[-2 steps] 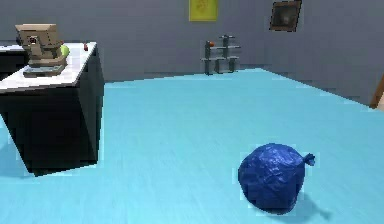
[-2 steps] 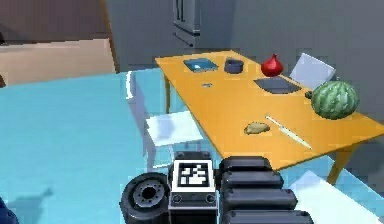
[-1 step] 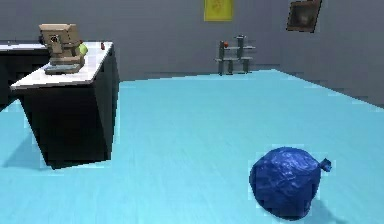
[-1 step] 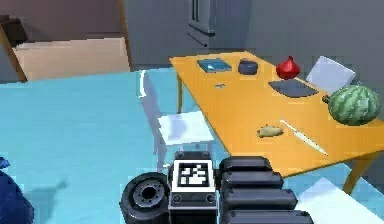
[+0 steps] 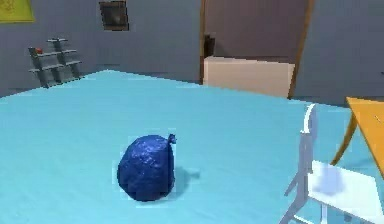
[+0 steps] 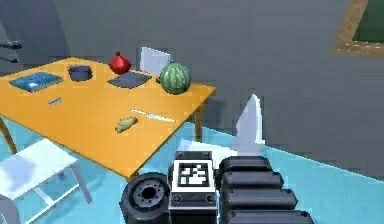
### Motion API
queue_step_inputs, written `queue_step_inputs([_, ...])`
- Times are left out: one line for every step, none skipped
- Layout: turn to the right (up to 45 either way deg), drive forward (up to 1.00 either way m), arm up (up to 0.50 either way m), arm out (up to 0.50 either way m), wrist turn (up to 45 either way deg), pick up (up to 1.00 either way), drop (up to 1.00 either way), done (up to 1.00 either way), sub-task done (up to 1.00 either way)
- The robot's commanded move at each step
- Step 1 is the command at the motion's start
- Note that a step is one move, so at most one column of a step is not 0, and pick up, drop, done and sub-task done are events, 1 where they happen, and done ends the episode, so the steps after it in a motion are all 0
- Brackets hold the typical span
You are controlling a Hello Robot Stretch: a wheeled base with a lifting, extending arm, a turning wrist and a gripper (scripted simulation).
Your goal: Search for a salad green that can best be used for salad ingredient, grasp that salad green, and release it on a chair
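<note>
A round green ball with darker stripes (image 6: 176,78) stands near the far corner of an orange table (image 6: 95,118). A white chair (image 6: 250,125) stands past the table's corner and another white chair (image 6: 35,165) by its near side. One white chair (image 5: 325,182) also stands at the forward view's right, beside the orange table edge (image 5: 368,125). At the arm side view's bottom edge, the gripper (image 6: 148,197) sits as a dark body right of a white marker square. Its far end is not clear, so I cannot tell whether it holds anything.
On the table lie a red rounded thing (image 6: 120,63), a dark bowl (image 6: 80,73), a blue flat tray (image 6: 37,82), a knife (image 6: 152,115) and a small olive thing (image 6: 125,124). A blue tied bag (image 5: 148,168) sits on the floor ahead. A beige box (image 5: 248,75) stands in a doorway.
</note>
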Motion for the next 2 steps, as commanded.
queue_step_inputs([45.0,0.00,0.00,0.00,0.0,0.00,0.00,0.00,0.00])
queue_step_inputs([45.0,0.00,0.00,0.00,0.0,0.00,0.00,0.00,0.00])
